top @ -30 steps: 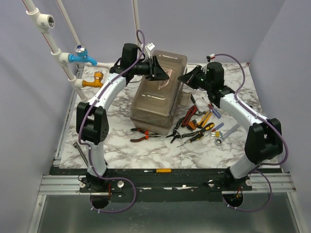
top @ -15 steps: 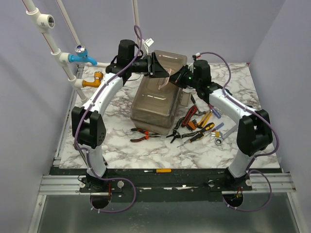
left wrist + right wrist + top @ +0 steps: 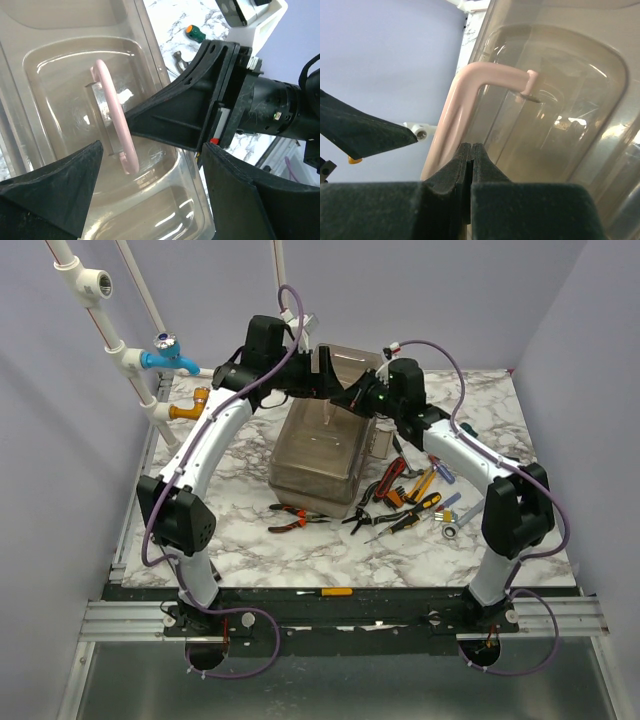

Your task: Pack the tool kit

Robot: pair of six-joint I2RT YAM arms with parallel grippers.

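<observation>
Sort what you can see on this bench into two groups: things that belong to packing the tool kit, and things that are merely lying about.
Belongs to the job:
toolbox, with its pink handle
pliers on the table in front of it
loose screwdrivers to its right

Just lying about:
white pipes
blue tap
orange tap

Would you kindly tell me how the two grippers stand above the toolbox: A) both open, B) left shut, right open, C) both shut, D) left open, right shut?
D: the left gripper has its fingers wide apart, while the right gripper has them pressed together next to the pink handle.
</observation>
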